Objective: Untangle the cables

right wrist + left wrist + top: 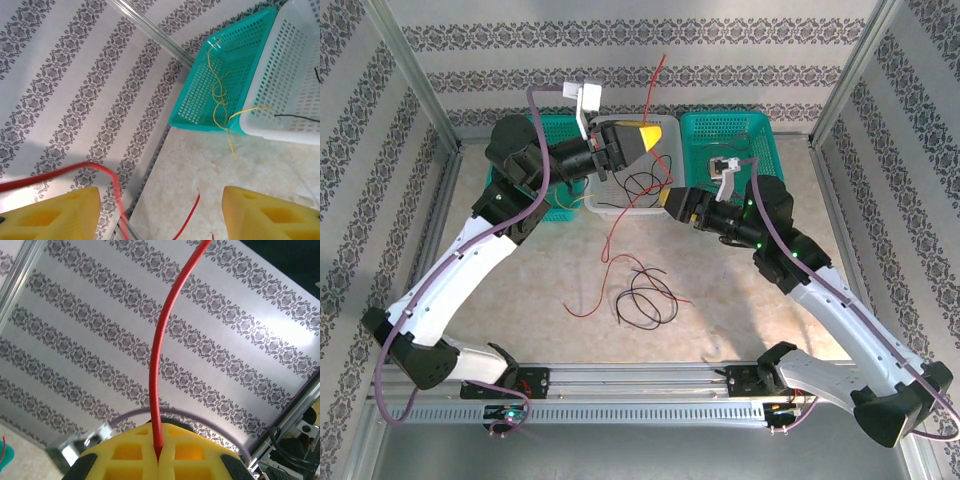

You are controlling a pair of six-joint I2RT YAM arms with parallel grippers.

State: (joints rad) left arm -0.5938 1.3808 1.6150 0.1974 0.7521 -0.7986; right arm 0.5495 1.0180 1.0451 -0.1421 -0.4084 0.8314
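The pale mottled table lies open in front. Mesh baskets, one white between two teal, line its far edge. The left gripper pinches the red cable between yellow plastic fingers, and the right gripper stands spread. A yellow cable trails over a teal rim. Black cables loop on the table, their crossings hard to make out.

- Smooth glossy plastic on red cable
- Matt yellow plastic on left end effector
- Perforated plastic teal basket
- Matt mottled desk

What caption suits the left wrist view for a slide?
The left hand, shut on a red cable, before patterned wallpaper.
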